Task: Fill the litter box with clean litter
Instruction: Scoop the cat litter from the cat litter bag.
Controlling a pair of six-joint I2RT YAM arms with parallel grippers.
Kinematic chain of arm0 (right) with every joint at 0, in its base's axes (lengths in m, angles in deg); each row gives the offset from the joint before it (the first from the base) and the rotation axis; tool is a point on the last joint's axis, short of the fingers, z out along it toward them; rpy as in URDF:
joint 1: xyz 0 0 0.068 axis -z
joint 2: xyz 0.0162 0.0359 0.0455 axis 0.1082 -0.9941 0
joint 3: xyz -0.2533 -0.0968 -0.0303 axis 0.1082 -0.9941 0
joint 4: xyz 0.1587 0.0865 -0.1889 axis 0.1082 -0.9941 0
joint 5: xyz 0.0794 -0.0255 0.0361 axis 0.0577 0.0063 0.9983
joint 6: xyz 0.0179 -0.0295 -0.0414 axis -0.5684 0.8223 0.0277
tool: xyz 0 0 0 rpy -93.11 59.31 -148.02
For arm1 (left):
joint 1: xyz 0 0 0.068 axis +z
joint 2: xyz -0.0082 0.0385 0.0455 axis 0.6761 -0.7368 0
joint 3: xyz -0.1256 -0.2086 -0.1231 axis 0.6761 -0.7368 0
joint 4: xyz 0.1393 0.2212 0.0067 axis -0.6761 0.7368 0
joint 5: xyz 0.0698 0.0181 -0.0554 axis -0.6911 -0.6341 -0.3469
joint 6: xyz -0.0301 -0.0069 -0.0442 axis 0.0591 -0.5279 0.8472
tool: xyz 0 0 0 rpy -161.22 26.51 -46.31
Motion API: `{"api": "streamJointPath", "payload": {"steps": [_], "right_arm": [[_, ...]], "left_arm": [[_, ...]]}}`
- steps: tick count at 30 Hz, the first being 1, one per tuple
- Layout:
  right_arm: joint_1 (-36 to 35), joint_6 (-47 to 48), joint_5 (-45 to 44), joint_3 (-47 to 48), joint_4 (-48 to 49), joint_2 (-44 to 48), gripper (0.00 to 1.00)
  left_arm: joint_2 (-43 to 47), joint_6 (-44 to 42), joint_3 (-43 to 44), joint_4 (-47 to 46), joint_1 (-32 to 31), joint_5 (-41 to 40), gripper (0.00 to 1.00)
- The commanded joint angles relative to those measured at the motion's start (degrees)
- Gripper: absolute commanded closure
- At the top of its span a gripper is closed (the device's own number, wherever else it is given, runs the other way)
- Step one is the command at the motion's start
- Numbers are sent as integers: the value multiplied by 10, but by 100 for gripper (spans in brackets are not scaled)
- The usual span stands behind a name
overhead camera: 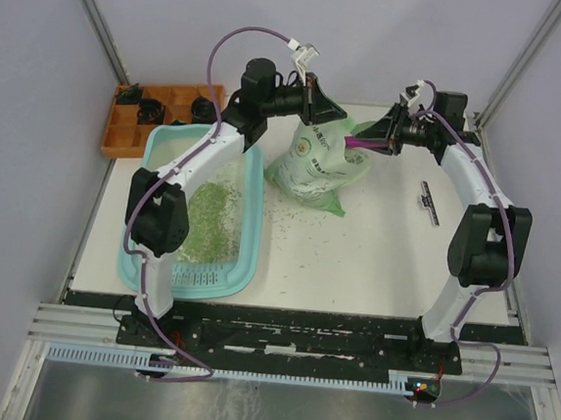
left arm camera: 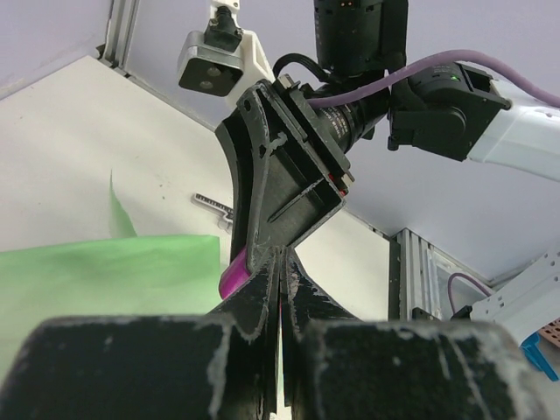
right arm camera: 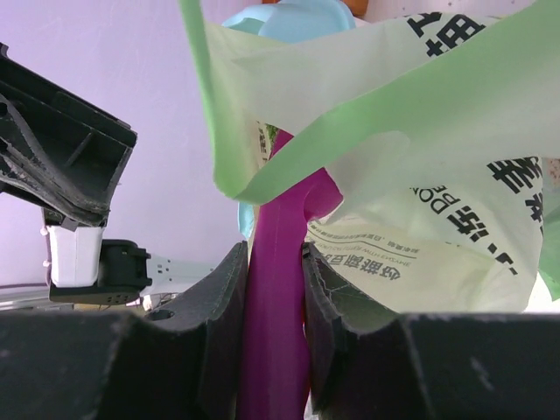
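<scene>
Magenta scoop (right arm camera: 293, 188) pinched in right pincer (right arm camera: 273, 271), blade inside bag (overhead camera: 314, 169) mouth, handle axis running right from bag. Left pincer (overhead camera: 314, 97) pressed together on bag top. Litter box (overhead camera: 257, 203), thin litter (overhead camera: 206, 221) inside, just left of bag, nearer me than scoop.

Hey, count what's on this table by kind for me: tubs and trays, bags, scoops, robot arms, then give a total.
Tubs and trays: 2 (litter box, orange tray)
Bags: 1 (litter bag)
Scoops: 1 (magenta scoop)
Robot arms: 2 (left arm, right arm)
Total: 6
</scene>
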Motion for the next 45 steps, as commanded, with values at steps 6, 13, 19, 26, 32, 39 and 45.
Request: {"api": "streamJointPath", "payload": {"steps": [6,13,19,26,32,39,45], "right_arm": [[13,-19,50,-18,50,65,98],[29,-23,60,-39,55,89,98],[46,-27,74,-47,52,111,98],[69,-25,81,-70,50,126,98],[84,-18,87,-93,48,139,98],[99,32,91,-100,-6,148,98],[114,91,94,-96,-66,146,98]], "left_arm": [[55,16,-4,-38,-1,17,97],[62,12,-6,-38,-1,14,97],[66,11,-6,-36,-1,14,97],[74,2,-6,-26,-1,15,97],[93,-26,-12,9,0,11,97],[110,-35,-19,16,-1,9,97],[113,-32,-23,15,0,11,97]]}}
